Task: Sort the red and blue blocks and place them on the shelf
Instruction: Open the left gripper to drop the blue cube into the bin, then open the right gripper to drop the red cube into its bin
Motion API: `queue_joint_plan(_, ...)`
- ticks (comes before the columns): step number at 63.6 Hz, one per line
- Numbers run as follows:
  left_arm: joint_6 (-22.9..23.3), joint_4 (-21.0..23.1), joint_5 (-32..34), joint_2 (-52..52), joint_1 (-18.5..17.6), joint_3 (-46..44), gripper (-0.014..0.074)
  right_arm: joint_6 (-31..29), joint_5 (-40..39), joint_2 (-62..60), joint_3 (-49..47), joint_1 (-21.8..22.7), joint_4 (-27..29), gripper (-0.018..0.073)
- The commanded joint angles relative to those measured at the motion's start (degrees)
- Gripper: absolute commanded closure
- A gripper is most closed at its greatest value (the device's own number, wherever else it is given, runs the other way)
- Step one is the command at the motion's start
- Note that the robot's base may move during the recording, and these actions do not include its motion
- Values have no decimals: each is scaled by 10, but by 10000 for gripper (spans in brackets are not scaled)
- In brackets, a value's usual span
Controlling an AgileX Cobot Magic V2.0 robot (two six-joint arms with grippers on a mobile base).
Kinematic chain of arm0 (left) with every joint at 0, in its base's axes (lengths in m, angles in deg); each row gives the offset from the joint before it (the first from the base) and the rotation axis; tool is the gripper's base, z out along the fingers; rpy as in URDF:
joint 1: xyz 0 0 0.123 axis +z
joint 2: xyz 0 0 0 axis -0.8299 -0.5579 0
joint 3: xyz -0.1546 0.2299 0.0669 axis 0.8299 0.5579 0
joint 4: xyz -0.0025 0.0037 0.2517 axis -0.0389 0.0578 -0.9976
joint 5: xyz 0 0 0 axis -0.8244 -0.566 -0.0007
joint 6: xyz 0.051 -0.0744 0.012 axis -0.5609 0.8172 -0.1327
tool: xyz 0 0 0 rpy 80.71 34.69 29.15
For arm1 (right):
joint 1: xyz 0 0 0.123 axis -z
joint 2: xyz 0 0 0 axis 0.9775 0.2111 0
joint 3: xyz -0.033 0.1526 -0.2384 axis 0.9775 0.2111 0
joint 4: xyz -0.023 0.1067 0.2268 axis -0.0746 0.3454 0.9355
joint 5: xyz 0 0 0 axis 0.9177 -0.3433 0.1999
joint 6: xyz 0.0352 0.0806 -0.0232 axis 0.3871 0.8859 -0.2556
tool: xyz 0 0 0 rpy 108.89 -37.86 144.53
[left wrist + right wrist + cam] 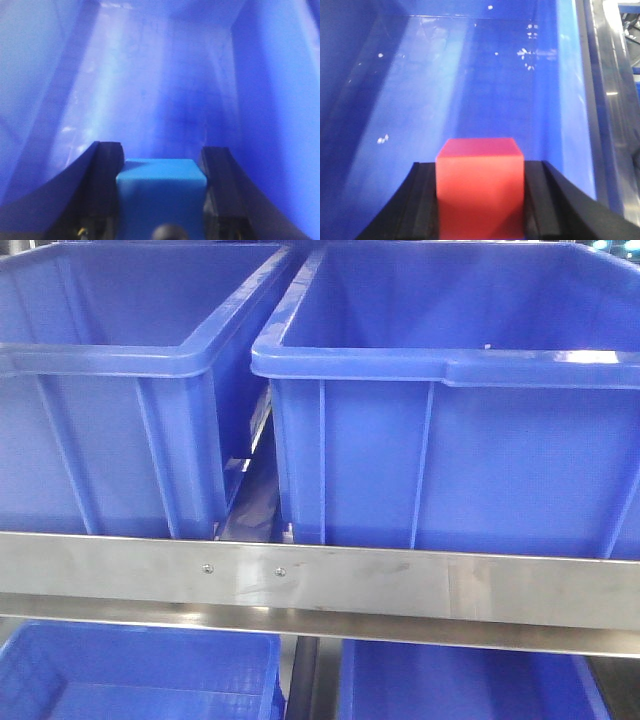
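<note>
Left jaws (162, 156) closed on blue block (161, 192), low centre of the left wrist view; bin floor (150, 90) lies ahead and beyond. Right jaws (480, 167) clamp red block (480, 185) likewise, over second bin floor (470, 75); shelf rail (605, 100) at right edge. Each block sits above its bin, release looks next

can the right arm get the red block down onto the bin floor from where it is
Probably yes. The right hand is shut on the red block, and the right wrist view shows only bare blue bin floor ahead, with nothing lying in the way.
</note>
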Motion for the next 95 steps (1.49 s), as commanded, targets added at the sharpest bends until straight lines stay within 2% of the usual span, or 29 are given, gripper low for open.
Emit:
queue_joint_plan(1, -1, -8, 53, -10, 1, -34, 472, -4, -56, -1, -31, 2, -8, 502)
queue_joint_plan(29, -1, -9, 52, -58, 1, -59, 470, -4, -61, 27, -39, 2, -11, 501)
queue_joint_plan(39, -1, -9, 51, -58, 1, -59, 452, -4, -65, 27, -39, 2, -14, 460)
queue_joint_plan(46, -1, -9, 51, -58, 1, -59, 354, -4, -66, 27, -39, 2, -14, 351)
queue_joint_plan(54, -1, -9, 51, -58, 1, -59, 182, -4, -67, 27, -39, 2, -16, 211)
queue_joint_plan(58, -1, -9, 50, -58, 1, -59, 111, -4, -68, 27, -39, 2, -17, 175)
queue_joint_plan(61, -1, -9, 49, -58, 1, -59, 92, -4, -70, 27, -39, 2, -17, 163)
queue_joint_plan(95, -1, -8, 27, -58, 1, -59, 92, -4, -72, 27, -39, 2, -17, 166)
